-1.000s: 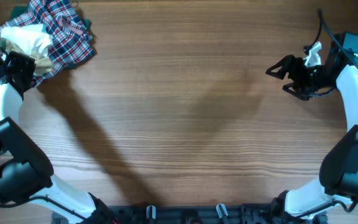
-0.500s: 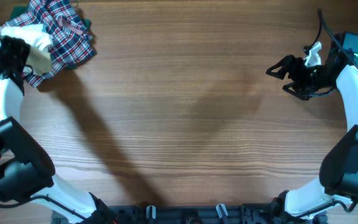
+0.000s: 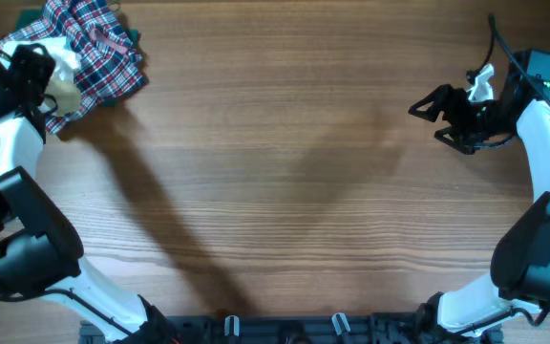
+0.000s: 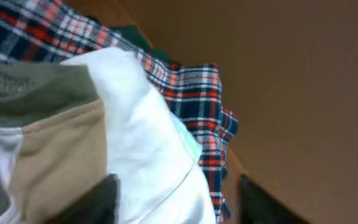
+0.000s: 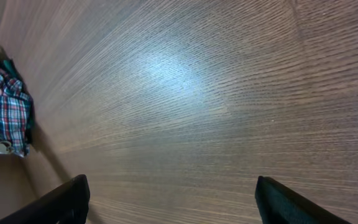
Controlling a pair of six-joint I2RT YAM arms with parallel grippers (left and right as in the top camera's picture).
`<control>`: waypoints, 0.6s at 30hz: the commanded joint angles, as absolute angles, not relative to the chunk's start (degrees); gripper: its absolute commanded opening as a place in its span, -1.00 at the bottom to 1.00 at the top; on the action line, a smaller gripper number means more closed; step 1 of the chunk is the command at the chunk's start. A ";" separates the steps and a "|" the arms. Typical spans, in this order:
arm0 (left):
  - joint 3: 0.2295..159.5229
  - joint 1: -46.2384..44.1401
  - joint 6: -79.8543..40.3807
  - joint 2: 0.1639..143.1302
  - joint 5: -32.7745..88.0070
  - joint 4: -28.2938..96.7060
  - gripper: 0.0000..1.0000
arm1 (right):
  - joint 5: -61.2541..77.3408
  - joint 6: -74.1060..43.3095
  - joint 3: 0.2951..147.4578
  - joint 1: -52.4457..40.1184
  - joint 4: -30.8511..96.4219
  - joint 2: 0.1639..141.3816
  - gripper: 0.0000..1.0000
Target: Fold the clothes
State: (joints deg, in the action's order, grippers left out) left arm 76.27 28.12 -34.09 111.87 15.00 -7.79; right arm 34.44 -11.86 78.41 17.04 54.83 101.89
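The clothes (image 3: 62,65), a small white garment with tan and olive parts, lie on the plaid heap (image 3: 103,57) at the far left corner. My left gripper (image 3: 29,69) is right at the garment's left edge. In the left wrist view the white and tan cloth (image 4: 135,130) fills the space between the fingers of this gripper (image 4: 179,202), which stand apart and open; the plaid heap (image 4: 191,93) shows behind. My right gripper (image 3: 433,118) hovers open over bare wood at the far right, and its wrist view (image 5: 169,199) shows nothing between the fingers.
A dark green cloth (image 3: 130,36) peeks from under the plaid heap, and a pale blue-white piece (image 4: 188,144) shows beside the white garment. The plaid heap (image 5: 5,112) appears far off in the right wrist view. The wooden table (image 3: 294,191) spans the view.
My left gripper has moved toward the table's far edge, over the heap, and its jaws have opened from shut. The right arm has not moved.
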 commanded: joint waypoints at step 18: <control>77.69 29.28 -33.91 98.17 13.91 29.58 0.99 | 34.09 -10.37 79.22 16.88 54.13 100.40 0.73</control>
